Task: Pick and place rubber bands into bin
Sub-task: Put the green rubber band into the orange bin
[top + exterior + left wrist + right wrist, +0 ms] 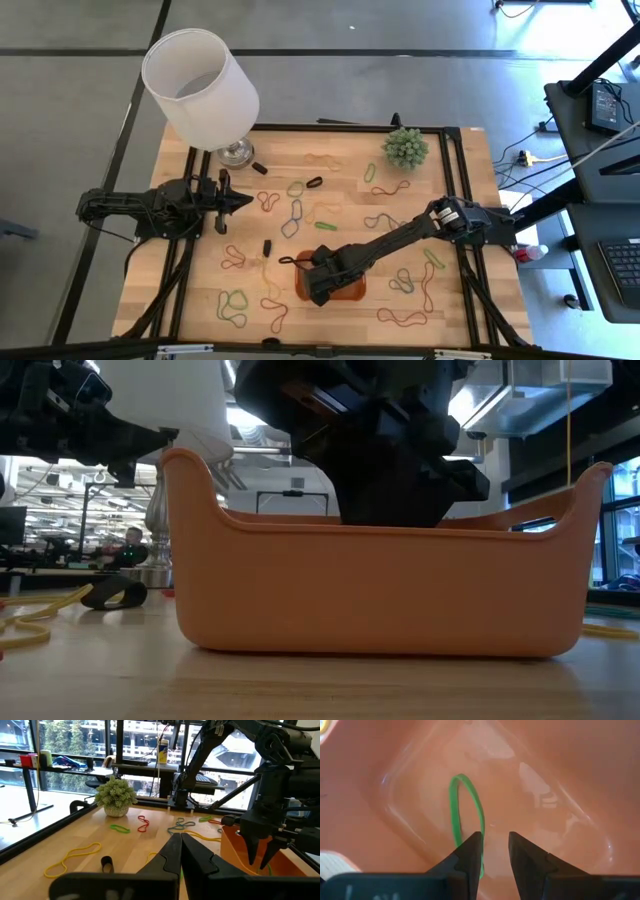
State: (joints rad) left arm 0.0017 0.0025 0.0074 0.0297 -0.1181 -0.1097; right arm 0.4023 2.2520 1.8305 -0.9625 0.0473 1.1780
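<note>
One green rubber band (465,815) half behind jaws.

Both arms are black, built of blocky jointed segments. Left arm (150,208), frame left: angular housings, thin black cable trailing off its rear. Right arm (400,240), centre to right: slender forearm, bulkier wrist block. Right gripper (495,851) fingers taper to matte wedge tips.

Right pincer (495,851) parted – left pincer (181,851) closed
</note>
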